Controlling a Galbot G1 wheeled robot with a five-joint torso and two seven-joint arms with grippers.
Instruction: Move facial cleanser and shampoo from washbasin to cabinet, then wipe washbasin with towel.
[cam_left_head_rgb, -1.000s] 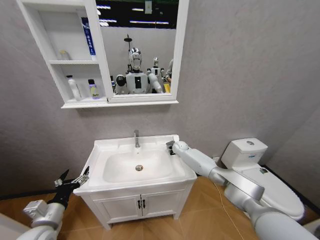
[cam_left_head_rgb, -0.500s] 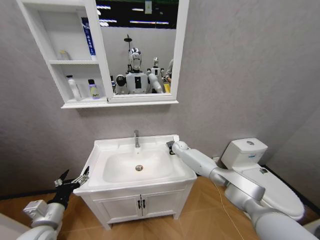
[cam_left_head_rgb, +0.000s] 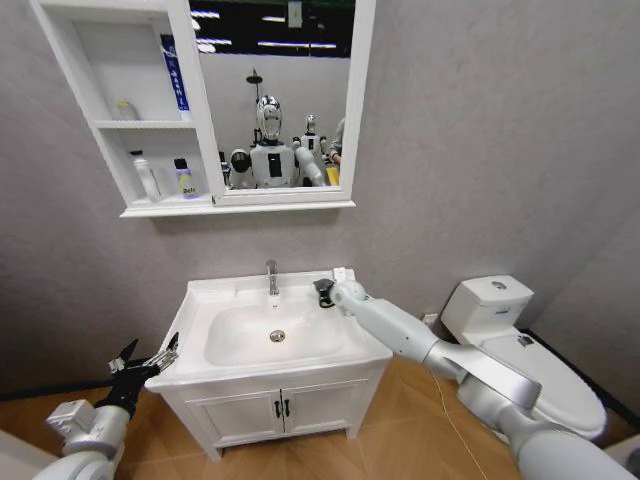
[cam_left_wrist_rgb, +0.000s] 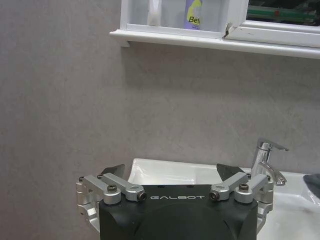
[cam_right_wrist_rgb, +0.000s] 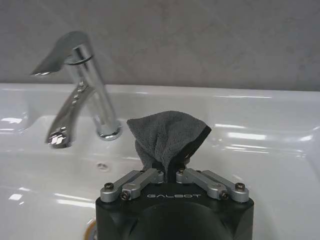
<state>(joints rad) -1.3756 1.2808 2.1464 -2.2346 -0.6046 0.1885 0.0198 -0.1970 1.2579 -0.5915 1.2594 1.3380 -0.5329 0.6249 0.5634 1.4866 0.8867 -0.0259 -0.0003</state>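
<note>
Towel (cam_right_wrist_rgb: 167, 140): lower end hidden between the closed fingers of the right end effector (cam_right_wrist_rgb: 170, 175). Bottles (cam_left_wrist_rgb: 194, 14) on the cabinet (cam_left_wrist_rgb: 200, 39) shelf: tops cut off by the frame edge; one label partly legible. Washbasin (cam_left_wrist_rgb: 200, 172): partly masked by the left end effector (cam_left_wrist_rgb: 172, 177).

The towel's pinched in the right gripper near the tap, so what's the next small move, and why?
Probably lower the towel onto the washbasin deck and sweep it. The right gripper holds it bunched beside the tap; the left gripper waits open at the basin's corner.

We see the left gripper (cam_left_wrist_rgb: 171, 176), jaws spread apart, facing the washbasin (cam_left_wrist_rgb: 170, 172) below the cabinet (cam_left_wrist_rgb: 210, 37).
</note>
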